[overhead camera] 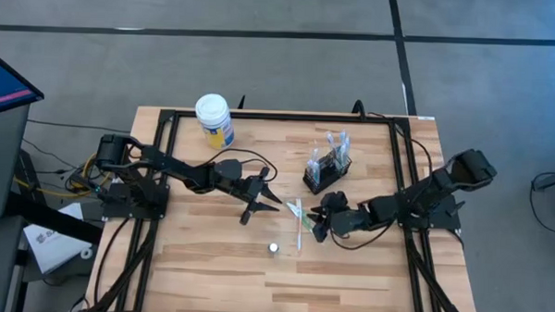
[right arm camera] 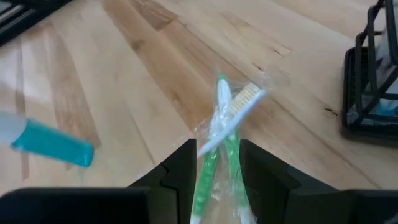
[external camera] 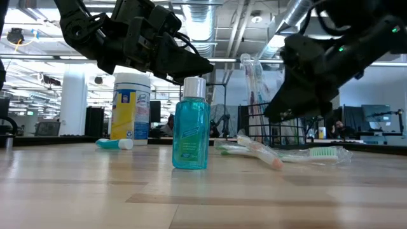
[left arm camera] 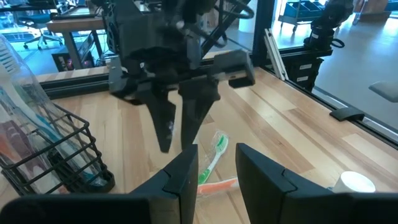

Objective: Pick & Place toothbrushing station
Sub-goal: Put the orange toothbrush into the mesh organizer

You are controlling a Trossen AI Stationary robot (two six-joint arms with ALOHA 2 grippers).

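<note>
At frame centre, my right gripper (overhead camera: 314, 220) straddles the wrapped green toothbrush (right arm camera: 219, 134) on the counter (overhead camera: 209, 265), fingers spread, just below the black mesh holder (overhead camera: 327, 172); my left gripper (overhead camera: 260, 203) hovers, spread.

A white-lidded yellow-and-blue jar (overhead camera: 214, 119) stands upright near the far edge of the wooden counter (overhead camera: 200, 264) (a black frame (overhead camera: 162, 161) borders it).

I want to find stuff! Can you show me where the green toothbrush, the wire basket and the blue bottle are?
green toothbrush (right arm camera: 221, 118), right wrist view, on its green handle inside the clear wrapper.
wire basket (overhead camera: 327, 169), high view, on its black mesh side.
blue bottle (external camera: 191, 137), low view, on the middle of its teal body.
</note>
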